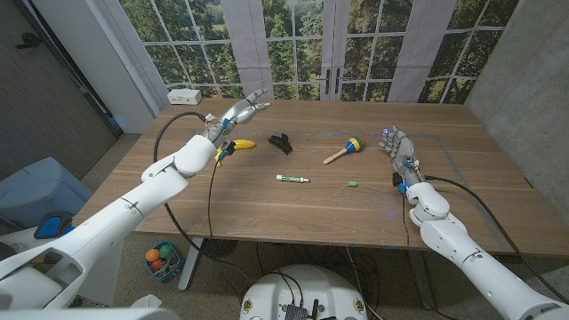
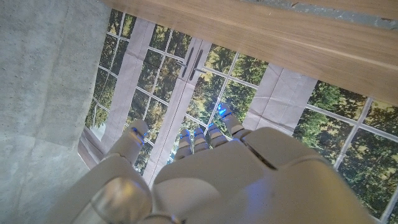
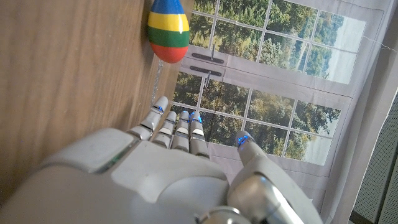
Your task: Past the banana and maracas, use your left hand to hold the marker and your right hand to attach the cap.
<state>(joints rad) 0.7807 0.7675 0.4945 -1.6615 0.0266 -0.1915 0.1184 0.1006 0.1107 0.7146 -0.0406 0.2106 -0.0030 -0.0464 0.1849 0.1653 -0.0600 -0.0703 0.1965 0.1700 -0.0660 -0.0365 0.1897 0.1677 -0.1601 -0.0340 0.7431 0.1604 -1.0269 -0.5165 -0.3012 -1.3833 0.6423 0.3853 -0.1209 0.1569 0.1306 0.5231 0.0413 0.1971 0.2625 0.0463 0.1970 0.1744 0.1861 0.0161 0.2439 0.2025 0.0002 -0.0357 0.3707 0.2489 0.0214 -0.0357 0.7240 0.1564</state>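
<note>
Head view: left hand (image 1: 242, 113) raised beyond banana (image 1: 242, 144), fingers spread, empty. Right hand (image 1: 397, 149) released, beside maraca (image 1: 345, 148). Marker (image 1: 292, 179) lay on table (image 1: 231, 209) nearer than maraca; green cap (image 1: 353, 184) just beside marker, apart.

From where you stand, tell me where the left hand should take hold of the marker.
Grip the white barrel of the marker near its middle, coming down from above. It lies flat, lengthwise across the table, and one end must probably stay free for the cap. The left hand is open.
</note>
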